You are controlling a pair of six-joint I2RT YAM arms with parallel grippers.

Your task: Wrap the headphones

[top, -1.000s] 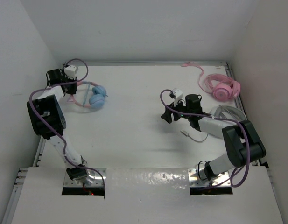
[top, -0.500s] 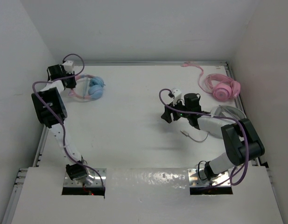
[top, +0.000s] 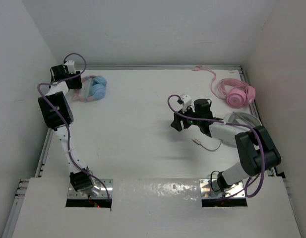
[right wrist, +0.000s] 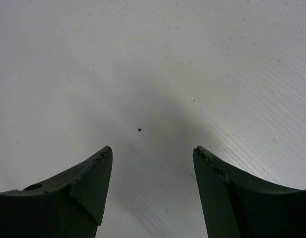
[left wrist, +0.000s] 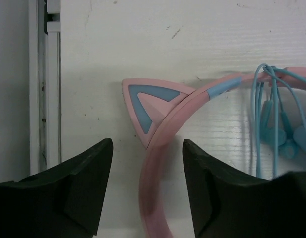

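The headphones (top: 96,87) lie in the far left corner of the table, light blue ear cups to the right, pink headband toward the wall. In the left wrist view the pink headband (left wrist: 160,163) with its cat ear (left wrist: 145,101) runs between the jaws of my left gripper (left wrist: 147,144), which stands open with gaps on both sides. The pale blue cable (left wrist: 272,114) is looped over the band at the right. My left gripper (top: 76,82) sits at the headband's left end. My right gripper (top: 178,122) hovers open over bare table at mid-right, holding nothing (right wrist: 152,148).
All-pink headphones (top: 237,93) lie at the back right, with larger white-grey headphones (top: 244,119) and their grey cable (top: 205,145) near the right arm. A metal rail (left wrist: 43,89) and the left wall run close beside the left gripper.
The left arm carried the headphones back and left toward the corner, then its gripper opened and let go of the headband. The right arm has stayed put.
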